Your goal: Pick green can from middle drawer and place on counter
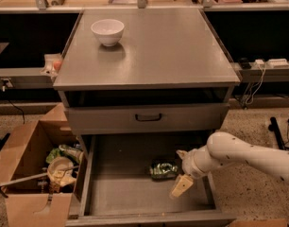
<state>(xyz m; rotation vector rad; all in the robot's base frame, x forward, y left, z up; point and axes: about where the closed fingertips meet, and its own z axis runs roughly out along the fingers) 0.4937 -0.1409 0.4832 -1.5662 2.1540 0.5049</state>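
While the green can [163, 170] lies on its side on the floor of the middle drawer [116, 193], in the drawer's right half, we judge the task to be at the approach step. We see the gripper [179, 173] inside the drawer, at the can's right end. The white arm [248, 157] enters over the drawer's right wall. We read the fingers [182, 186] as spread apart: one tan finger points toward the drawer's front edge, and a second tip shows nearer the drawer's back. We cannot confirm that the can sits between them; it appears just beside them.

Done, as far as we can judge: the drawer is pulled out and the gripper is at the can. Left to do: close on the can, lift it clear of the drawer, raise it past the closed drawer front [147, 118] above the drawer, and set it on the desk [173, 51], the cabinet top above the drawer. We note a white bowl [107, 31] on the desk; we advise placing the can apart from it.
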